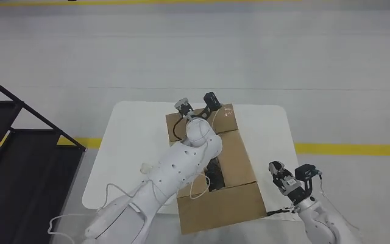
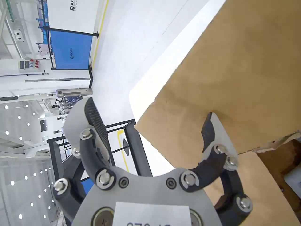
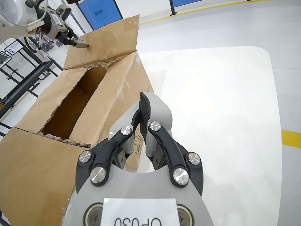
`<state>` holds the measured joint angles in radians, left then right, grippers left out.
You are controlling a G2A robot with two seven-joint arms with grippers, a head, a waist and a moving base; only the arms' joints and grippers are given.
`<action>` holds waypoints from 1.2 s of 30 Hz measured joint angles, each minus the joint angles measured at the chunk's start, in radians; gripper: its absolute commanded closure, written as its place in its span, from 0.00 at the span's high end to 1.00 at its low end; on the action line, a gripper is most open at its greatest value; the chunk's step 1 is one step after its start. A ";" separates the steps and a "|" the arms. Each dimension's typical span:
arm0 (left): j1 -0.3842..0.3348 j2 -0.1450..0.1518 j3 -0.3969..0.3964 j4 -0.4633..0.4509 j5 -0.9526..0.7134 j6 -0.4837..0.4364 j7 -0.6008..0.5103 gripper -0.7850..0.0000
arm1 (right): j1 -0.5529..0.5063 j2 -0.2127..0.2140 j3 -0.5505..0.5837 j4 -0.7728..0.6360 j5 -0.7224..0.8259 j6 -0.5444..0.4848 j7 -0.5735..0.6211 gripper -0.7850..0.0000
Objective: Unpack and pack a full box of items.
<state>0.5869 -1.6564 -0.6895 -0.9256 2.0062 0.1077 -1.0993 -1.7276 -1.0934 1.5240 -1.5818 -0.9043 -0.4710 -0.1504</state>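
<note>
From the top view, the cardboard box sits in the middle of the white counter, running from the near edge toward the far edge. Its flaps are folded out and a dark gap shows along its centre. My left arm lies across the box, with my left pincer over the far flap. My right pincer hangs near the counter's near right corner, just beside the box's right wall. A black rack stands off the counter's left edge.

In the left wrist view, my left pincer stands wide apart and grips nothing. One finger lies over the far flap and the other is off past the flap's corner. The counter shows as a white strip beyond the flap.

In the right wrist view, my right pincer is pressed together with nothing between its pads. It is above the bare counter, close to the box. The box is open at the top, with torn flap edges around a deep brown hollow. At the far flap, my left pincer has its tip on the cardboard.
</note>
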 measured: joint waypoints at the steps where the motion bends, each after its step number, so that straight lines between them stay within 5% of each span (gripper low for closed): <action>1: -0.001 -0.004 0.001 0.016 0.011 0.002 0.003 1.00 | 0.002 -0.001 -0.001 0.003 0.000 0.002 0.000 0.00; 9: -0.007 -0.031 -0.010 0.063 -0.012 -0.017 -0.001 1.00 | 0.030 -0.005 -0.004 0.032 0.014 0.036 0.021 0.00; 16: 0.027 -0.030 -0.040 -0.016 0.012 -0.062 -0.025 1.00 | 0.074 -0.012 -0.046 0.054 0.000 0.042 0.061 0.00; 29: 0.367 0.056 -0.246 -0.565 0.059 -0.337 -0.161 1.00 | 0.111 -0.029 -0.169 0.095 -0.068 0.017 0.078 0.00; 36: 0.508 0.070 -0.347 -0.746 -0.098 -0.431 -0.251 1.00 | 0.079 -0.033 -0.227 0.061 -0.111 -0.029 0.087 0.00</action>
<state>1.0950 -1.5865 -1.0361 -1.6715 1.9086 -0.3232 -1.3502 -1.6484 -1.1264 1.2965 -1.5212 -1.0150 -0.5003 -0.0633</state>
